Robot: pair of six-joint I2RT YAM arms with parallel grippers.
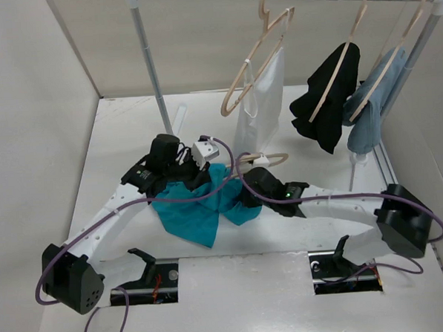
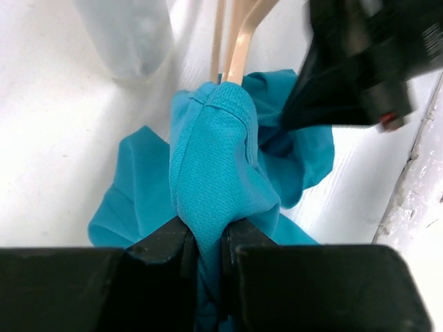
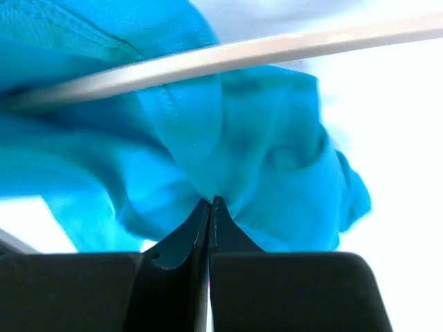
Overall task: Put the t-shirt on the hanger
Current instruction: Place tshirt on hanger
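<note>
Above the tabletop (image 1: 236, 306) the left gripper (image 2: 208, 238) clamps a bunched fold of the t-shirt (image 1: 190, 212) and the right gripper (image 3: 210, 211) pinches cloth beside the hanger (image 3: 242, 52), likely to stretch it over

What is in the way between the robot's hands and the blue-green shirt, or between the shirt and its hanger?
Nothing visible. The left gripper and the right gripper each pinch the t-shirt already, and the hanger lies right against it, one pale arm disappearing under the cloth.
</note>
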